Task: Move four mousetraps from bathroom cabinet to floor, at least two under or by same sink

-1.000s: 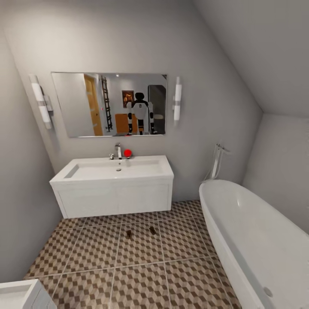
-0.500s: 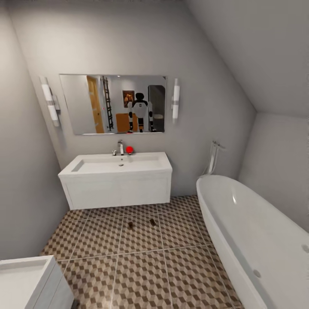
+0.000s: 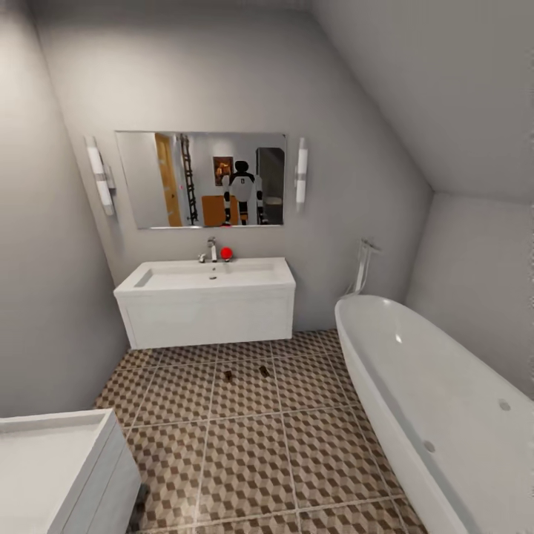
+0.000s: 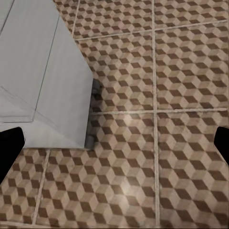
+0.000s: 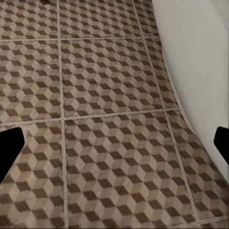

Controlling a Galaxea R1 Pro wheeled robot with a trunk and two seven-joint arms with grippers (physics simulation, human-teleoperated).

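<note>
two mousetraps (image 3: 228, 375) (image 3: 263, 370) lie on the tiled floor (image 3: 245, 452) just in front of your sink (image 3: 208, 277), beside the tub (image 3: 437, 400). both your grippers (image 4: 114, 143) (image 5: 114, 145) hang over tiles, jaws wide apart, holding nothing.

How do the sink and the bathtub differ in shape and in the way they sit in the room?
The sink is a rectangular basin with straight edges; the bathtub is long with a rounded rim. The sink hangs on the wall, with floor showing beneath it; the bathtub reaches down to the floor. The sink lies across the far wall under the mirror; the bathtub runs along the right side. Both are white.
</note>
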